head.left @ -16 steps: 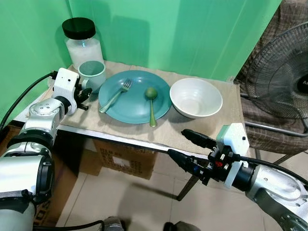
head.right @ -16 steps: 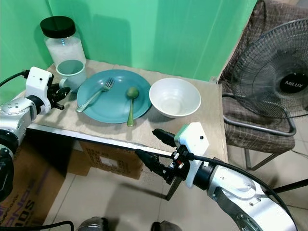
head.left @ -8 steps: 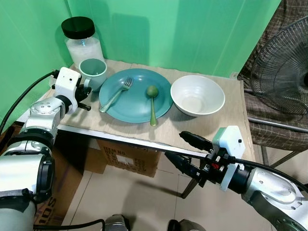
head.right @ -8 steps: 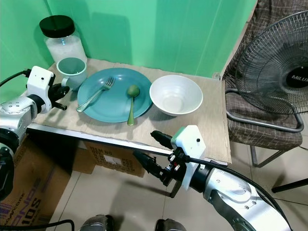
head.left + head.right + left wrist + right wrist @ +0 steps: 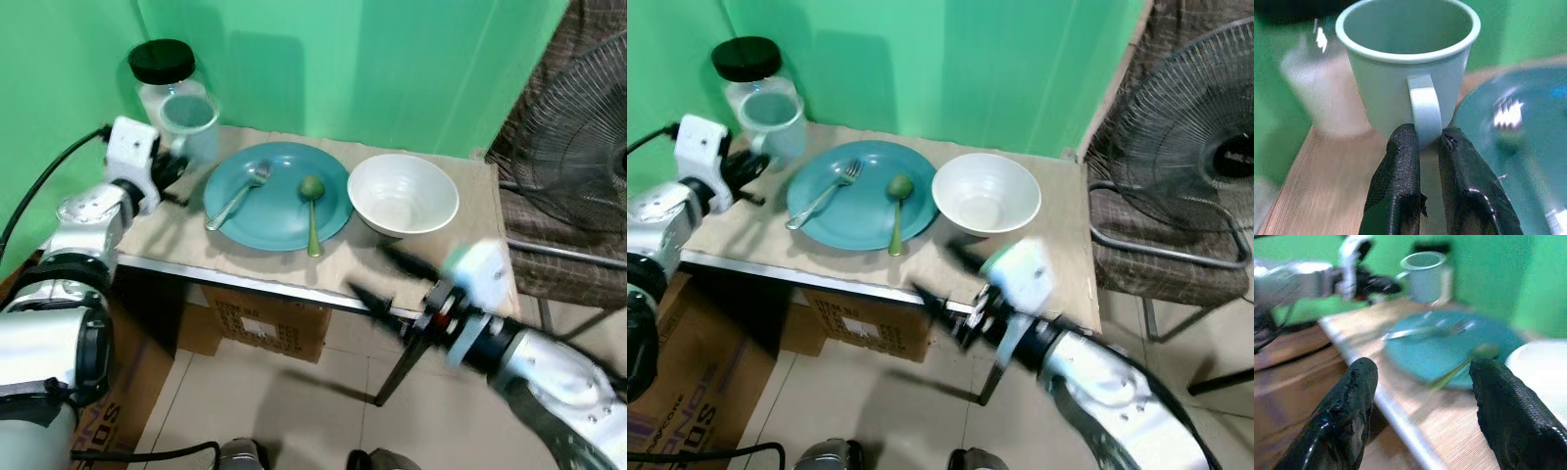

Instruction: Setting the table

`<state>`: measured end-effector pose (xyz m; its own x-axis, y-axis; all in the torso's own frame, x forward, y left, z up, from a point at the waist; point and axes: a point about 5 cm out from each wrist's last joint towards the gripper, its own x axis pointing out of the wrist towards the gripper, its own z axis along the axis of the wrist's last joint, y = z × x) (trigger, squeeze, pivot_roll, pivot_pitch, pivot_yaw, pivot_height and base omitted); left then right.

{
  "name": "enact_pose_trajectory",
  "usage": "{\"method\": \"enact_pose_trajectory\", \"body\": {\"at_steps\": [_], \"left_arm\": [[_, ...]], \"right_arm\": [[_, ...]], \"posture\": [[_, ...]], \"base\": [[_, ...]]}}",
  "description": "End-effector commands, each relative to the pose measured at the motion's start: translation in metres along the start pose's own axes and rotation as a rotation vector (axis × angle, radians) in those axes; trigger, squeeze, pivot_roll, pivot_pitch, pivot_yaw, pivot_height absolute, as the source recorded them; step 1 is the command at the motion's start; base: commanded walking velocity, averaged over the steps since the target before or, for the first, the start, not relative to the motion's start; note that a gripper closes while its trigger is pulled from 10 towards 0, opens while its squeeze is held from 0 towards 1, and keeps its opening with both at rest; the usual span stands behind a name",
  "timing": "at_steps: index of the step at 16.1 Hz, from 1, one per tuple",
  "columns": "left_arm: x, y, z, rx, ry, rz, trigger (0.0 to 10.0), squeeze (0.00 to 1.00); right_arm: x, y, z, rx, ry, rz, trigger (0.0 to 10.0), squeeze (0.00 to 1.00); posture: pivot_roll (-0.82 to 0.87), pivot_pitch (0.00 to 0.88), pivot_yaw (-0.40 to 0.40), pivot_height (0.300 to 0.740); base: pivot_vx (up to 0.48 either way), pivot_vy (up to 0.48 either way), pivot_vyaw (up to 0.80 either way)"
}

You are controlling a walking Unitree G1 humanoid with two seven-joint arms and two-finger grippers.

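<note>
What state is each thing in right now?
Mug: empty, upright, lifted off the table, held by its handle.
Left gripper: shut on the mug handle.
Right gripper: open, empty, at the table's near edge.
Jar: lidded, upright.
Plate: on the table, holding fork and spoon.
Fork: lying on the plate.
Spoon: lying on the plate, handle over the rim.
Bowl: upright, empty.

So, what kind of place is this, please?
Probably a makeshift dining corner in a home: a small table set against a green wall holds a plate and a bowl, with a standing fan beside it.
</note>
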<state>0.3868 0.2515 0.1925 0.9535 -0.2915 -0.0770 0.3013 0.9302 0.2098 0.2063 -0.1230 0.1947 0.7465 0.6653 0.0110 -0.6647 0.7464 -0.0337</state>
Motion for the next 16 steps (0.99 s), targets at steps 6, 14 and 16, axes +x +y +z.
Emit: {"method": "enact_pose_trajectory", "body": {"at_steps": [6,14,16], "left_arm": [[0.003,-0.048,0.076,-0.075,-0.424,-0.238,0.0,0.00],[-0.042,-0.124,0.080,-0.110,-0.423,-0.294,2.3,0.00],[-0.047,-0.129,0.075,-0.105,-0.388,-0.221,10.0,0.00]], "right_arm": [[0.000,-0.022,0.007,-0.040,-0.072,-0.192,10.0,0.00],[0.003,-0.033,0.005,0.045,-0.129,-0.476,10.0,0.00],[0.000,-0.039,0.004,0.046,-0.128,-0.555,10.0,0.00]], "posture": [[-0.01,0.000,0.024,0.740],[0.03,0.000,-0.010,0.740],[0.03,0.000,-0.016,0.740]], "base": [[0.000,0.000,0.00],[0.000,0.000,-0.20],[0.000,0.000,-0.40]]}}
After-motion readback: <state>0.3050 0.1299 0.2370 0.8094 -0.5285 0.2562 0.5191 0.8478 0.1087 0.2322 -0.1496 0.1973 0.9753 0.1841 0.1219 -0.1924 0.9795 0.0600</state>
